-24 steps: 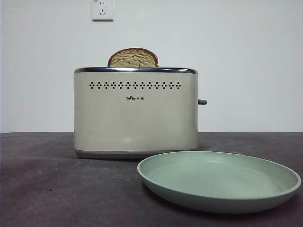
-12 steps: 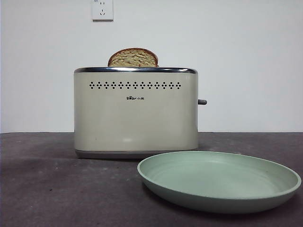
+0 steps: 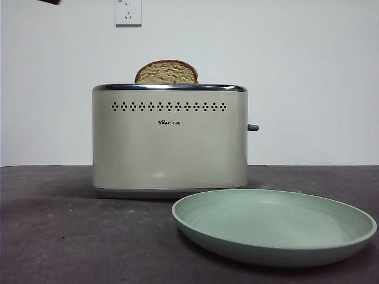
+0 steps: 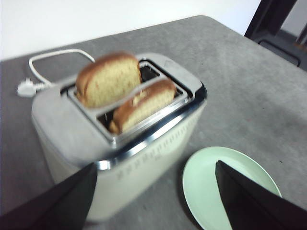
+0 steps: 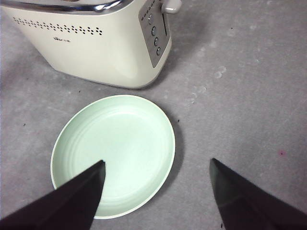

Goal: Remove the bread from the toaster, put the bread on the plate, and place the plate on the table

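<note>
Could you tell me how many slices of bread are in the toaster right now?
2. One bread stands tall in the toaster's slot nearer the cord; a second slice sits lower in the slot nearer the plate, hidden in the front view.

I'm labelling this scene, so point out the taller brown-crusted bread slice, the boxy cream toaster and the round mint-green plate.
brown-crusted bread slice (image 3: 166, 72): front view, speckled crumb face.
boxy cream toaster (image 3: 170, 148): front view, front wall below logo.
round mint-green plate (image 5: 114, 153): right wrist view, bare inner floor.

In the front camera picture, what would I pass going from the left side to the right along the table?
Toaster with a bread slice sticking out of its top → its grey side lever → pale green plate, empty, lying nearer the camera and reaching almost to the right edge.
</note>
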{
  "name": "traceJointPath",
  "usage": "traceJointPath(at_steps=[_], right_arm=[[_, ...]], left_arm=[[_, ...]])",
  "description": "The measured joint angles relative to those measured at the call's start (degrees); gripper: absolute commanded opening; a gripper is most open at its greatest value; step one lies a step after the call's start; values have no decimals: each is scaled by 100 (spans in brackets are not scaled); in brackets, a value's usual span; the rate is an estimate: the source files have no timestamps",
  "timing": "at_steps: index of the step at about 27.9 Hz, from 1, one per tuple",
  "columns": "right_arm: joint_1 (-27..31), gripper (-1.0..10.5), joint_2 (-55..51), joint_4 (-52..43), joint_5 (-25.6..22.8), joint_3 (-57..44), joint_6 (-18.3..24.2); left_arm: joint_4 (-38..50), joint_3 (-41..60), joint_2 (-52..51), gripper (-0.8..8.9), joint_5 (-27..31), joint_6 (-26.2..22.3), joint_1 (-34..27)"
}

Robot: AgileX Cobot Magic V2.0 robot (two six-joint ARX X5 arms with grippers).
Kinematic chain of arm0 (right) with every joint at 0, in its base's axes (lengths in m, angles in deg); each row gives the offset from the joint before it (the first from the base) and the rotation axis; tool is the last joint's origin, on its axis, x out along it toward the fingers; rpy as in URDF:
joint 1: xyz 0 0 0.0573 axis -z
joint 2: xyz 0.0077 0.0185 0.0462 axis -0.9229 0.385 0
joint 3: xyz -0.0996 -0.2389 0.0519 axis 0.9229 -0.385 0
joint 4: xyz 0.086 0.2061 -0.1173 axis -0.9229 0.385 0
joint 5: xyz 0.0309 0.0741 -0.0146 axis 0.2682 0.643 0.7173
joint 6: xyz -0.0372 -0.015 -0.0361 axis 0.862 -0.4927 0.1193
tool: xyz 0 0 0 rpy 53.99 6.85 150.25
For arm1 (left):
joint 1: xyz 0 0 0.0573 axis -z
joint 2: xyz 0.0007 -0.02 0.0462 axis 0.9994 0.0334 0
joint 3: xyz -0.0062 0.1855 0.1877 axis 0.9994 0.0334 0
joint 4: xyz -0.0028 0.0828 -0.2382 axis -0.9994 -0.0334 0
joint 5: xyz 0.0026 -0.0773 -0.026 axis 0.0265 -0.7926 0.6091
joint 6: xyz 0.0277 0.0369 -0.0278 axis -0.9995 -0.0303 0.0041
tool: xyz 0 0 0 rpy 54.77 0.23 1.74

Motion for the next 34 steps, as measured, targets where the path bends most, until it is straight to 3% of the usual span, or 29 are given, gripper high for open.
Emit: traceJointPath(at_steps=[14,25,31,34], right_arm=[[0,352,15,31,0,0,-39],[0,351,37,44,0,0,-39],[0,351,37,208,0,0,-42],[0,351,37,210,0,0,-42]], left_arm=[[24,-1858,2295,404,313,-640,699],[44,-1989,3158,404,1040,-1244,1130],[350,-1991,3453,398,1130,-1351,1296],[341,-1991,3528,290,1226,-1357,1331]])
